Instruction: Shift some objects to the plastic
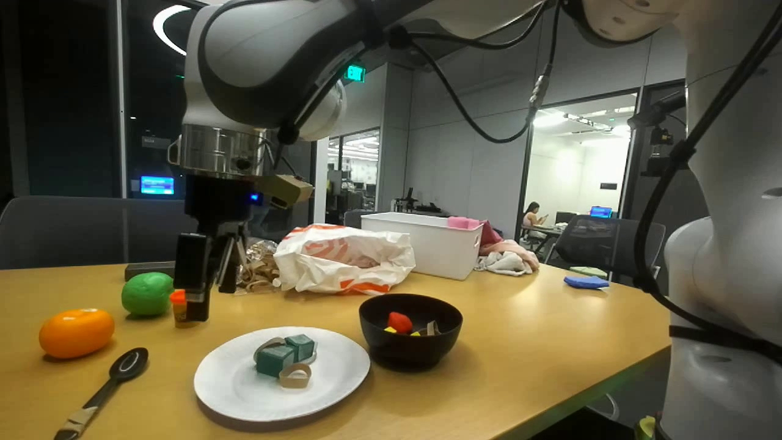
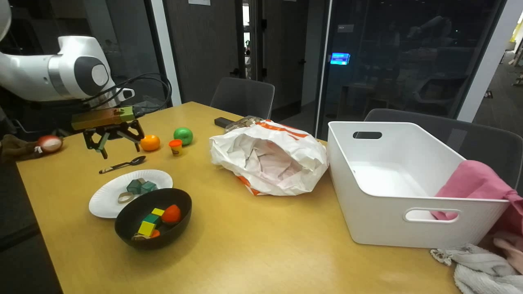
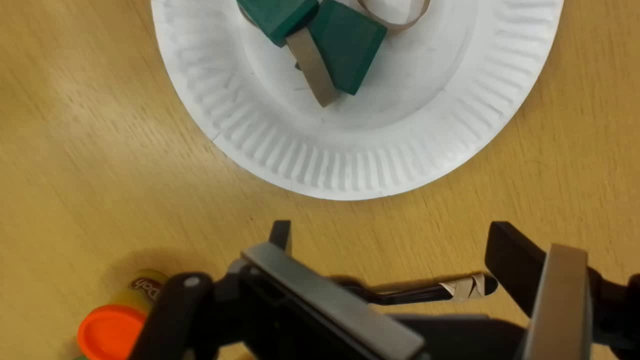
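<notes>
Okay, in an exterior view the claw (image 2: pixel 121 154) hangs above the table (image 2: pixel 261 241), jaws spread, nothing between them; orange fruit (image 2: pixel 150 143) just behind it as seen there, tub (image 2: pixel 176 149) near it on the side toward the bag (image 2: pixel 294 147), green fruit (image 2: pixel 183 136) a bit past the tub; bag well apart from the claw, contents can't tell; white bin (image 2: pixel 378 224) further from the claw, past the bag; bag is probably the plastic meant, bin a weaker reading.

Also in an exterior view, bowl (image 1: pixel 412 354) well apart from the claw, plate (image 1: pixel 333 370) between the two; claw seen edge-on here, covering part of the tub, though that looks like line of sight, not contact.

Wrist view: claw gap clearly wide, only table and spoon (image 3: pixel 420 296) showing through it; spoon lies below the claw, lengthwise from jaw to jaw, one end partly hidden; plate ahead of the claw, green blocks (image 3: pixel 350 47) on it with tan bands (image 3: pixel 312 70); tub off past a jaw, partly covered.

Step in hand: likely lining up for a pick, nothing grasped; which object isn't clear, spoon is best guess since it's under the claw; next move would be to turn the wrist so the jaws close across the handle, lower to the table, pinch, then lift and carry to over the bag; if the tub is wanted instead, shift sideways first so it sits in the gap.
</notes>
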Controlling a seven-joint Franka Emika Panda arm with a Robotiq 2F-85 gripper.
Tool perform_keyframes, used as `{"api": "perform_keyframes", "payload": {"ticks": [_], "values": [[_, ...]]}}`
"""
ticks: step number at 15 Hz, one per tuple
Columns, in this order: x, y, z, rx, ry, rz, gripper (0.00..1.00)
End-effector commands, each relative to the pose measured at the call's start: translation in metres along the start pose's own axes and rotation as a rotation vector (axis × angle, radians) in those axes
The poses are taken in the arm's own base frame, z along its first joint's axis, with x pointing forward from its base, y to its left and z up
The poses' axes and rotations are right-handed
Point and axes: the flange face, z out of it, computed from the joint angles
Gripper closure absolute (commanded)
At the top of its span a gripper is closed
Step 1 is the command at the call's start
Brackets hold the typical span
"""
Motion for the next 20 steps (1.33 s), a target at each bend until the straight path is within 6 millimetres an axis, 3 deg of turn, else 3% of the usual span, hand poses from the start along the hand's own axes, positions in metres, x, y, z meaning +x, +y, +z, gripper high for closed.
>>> {"api": "perform_keyframes", "payload": {"ticks": [1, 6, 10, 14, 17, 20], "values": [[0.000, 0.000, 0.003, 0.003, -0.006, 0.000, 0.00], [-0.002, 0.001, 0.006, 0.005, -0.014, 0.004, 0.00], [0.032, 0.011, 0.019, -0.033, 0.125, 0.017, 0.00], [0.070, 0.044, 0.030, -0.122, 0.238, -0.001, 0.00], [0.094, 0.068, 0.027, -0.227, 0.307, -0.050, 0.00], [0.108, 0.098, 0.027, -0.277, 0.315, -0.023, 0.00]]}}
